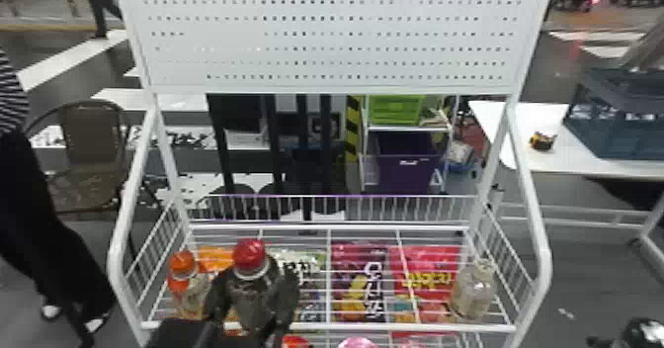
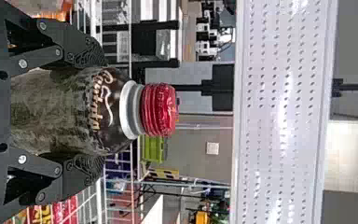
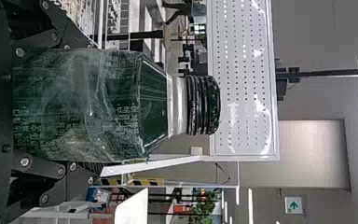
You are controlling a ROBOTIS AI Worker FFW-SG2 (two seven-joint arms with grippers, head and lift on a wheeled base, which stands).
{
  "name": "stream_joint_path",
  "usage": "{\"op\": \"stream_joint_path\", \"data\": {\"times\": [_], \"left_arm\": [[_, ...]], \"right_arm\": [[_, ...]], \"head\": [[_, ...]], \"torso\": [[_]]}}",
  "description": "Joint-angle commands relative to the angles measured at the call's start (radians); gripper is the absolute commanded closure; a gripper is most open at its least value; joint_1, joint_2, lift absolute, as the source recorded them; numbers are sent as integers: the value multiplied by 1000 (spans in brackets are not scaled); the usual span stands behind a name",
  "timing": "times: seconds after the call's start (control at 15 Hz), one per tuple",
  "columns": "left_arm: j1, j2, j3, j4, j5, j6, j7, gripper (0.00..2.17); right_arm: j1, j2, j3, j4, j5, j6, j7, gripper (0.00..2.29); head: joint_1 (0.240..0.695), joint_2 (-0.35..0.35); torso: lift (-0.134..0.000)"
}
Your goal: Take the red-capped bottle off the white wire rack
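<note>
My left gripper (image 1: pixel 257 283) is closed around the red-capped bottle (image 1: pixel 249 259), which stands upright over the front left part of the white wire rack (image 1: pixel 346 327). In the left wrist view, the fingers of the left gripper (image 2: pixel 99 112) press both sides of the dark bottle (image 2: pixel 70 109), with its red cap beyond them. A black-capped bottle (image 1: pixel 643 333) shows at the head view's bottom right corner. The right wrist view has this green-labelled bottle (image 3: pixel 79 107) held between the fingers of my right gripper (image 3: pixel 92 110). Whether the red-capped bottle touches the rack is hidden.
An orange-capped bottle (image 1: pixel 188 285) stands close to the left gripper. Bright snack bags (image 1: pixel 359 282) lie along the rack, and a clear jar (image 1: pixel 473 290) stands at its right end. A perforated white panel (image 1: pixel 326 35) rises behind, with slanting side rails (image 1: pixel 536 213).
</note>
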Motion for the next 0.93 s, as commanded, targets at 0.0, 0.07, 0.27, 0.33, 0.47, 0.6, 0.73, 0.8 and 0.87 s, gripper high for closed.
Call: {"op": "stream_joint_path", "data": {"times": [0.0,0.07,0.27,0.33,0.47,0.6,0.73,0.8,0.87], "left_arm": [[94,18,81,-105,-1,18,-2,2142],[126,18,118,-129,-2,15,-6,2145],[202,11,247,-152,-10,-6,-18,2142],[219,0,286,-143,-7,-28,-25,2145],[236,-17,342,-125,1,-52,-35,2142],[241,-21,355,-99,5,-89,-36,2142],[241,-23,355,-93,4,-92,-36,2142],[241,-26,355,-93,4,-95,-36,2142],[239,-28,355,-89,4,-95,-36,2142]], "right_arm": [[3,0,3,0,-1,0,0,1133],[6,0,5,-3,1,-3,0,1133],[14,0,6,-5,-1,-12,0,1133],[15,0,8,-5,-1,-15,0,1133],[17,0,9,-3,-3,-21,0,1133],[20,0,14,-3,-4,-31,0,1133],[21,2,14,-6,-4,-31,0,1133],[23,2,14,-6,-3,-31,0,1133],[24,2,14,-8,-4,-31,0,1133]], "head": [[499,0],[499,0],[499,0],[499,0],[499,0],[499,0],[499,0],[499,0],[499,0]], "torso": [[0],[0],[0],[0],[0],[0],[0],[0],[0]]}}
